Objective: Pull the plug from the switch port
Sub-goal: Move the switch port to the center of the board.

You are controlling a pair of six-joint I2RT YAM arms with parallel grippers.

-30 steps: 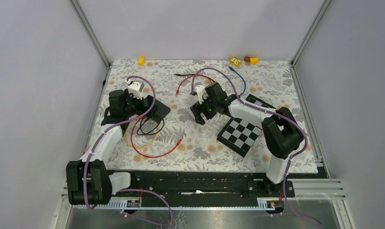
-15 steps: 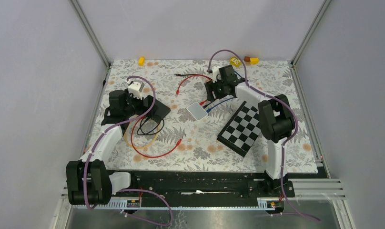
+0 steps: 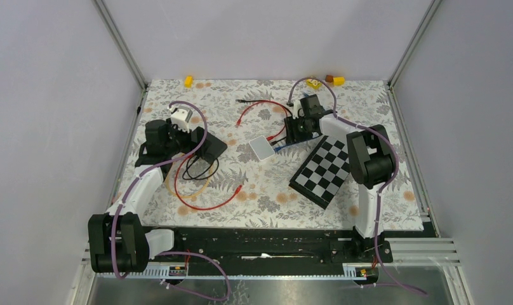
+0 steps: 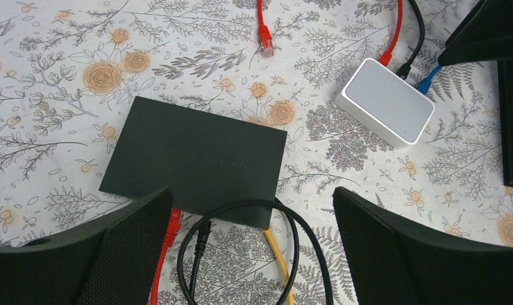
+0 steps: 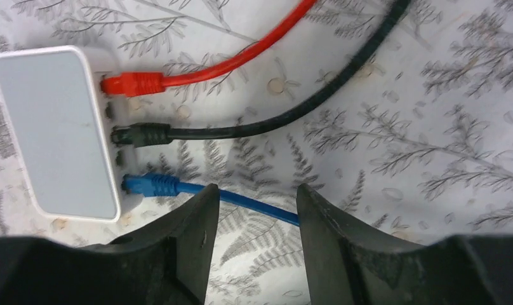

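Near the table's [image 3: 368, 114] left edge, the left gripper [image 4: 251, 203] hangs wide open above the black switch [image 4: 193, 159], probably keeping clear; mid-table lies the white switch [image 5: 54, 130], its blue plug [image 5: 149, 184] seated in a port; the right gripper [image 5: 257, 194] straddles the blue cable [image 5: 241, 202], jaws half-wide, nothing pinched, seemingly lined up to pull.

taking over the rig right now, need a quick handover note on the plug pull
Left tool: open, holding nothing, above the black switch.
Right tool: open, blue cable between its fingers just behind the blue plug, not gripping.
White switch: red plug, black plug and blue plug all seated.
Done: approach only.
Left: close on the blue plug, the likely target, and pull it out.
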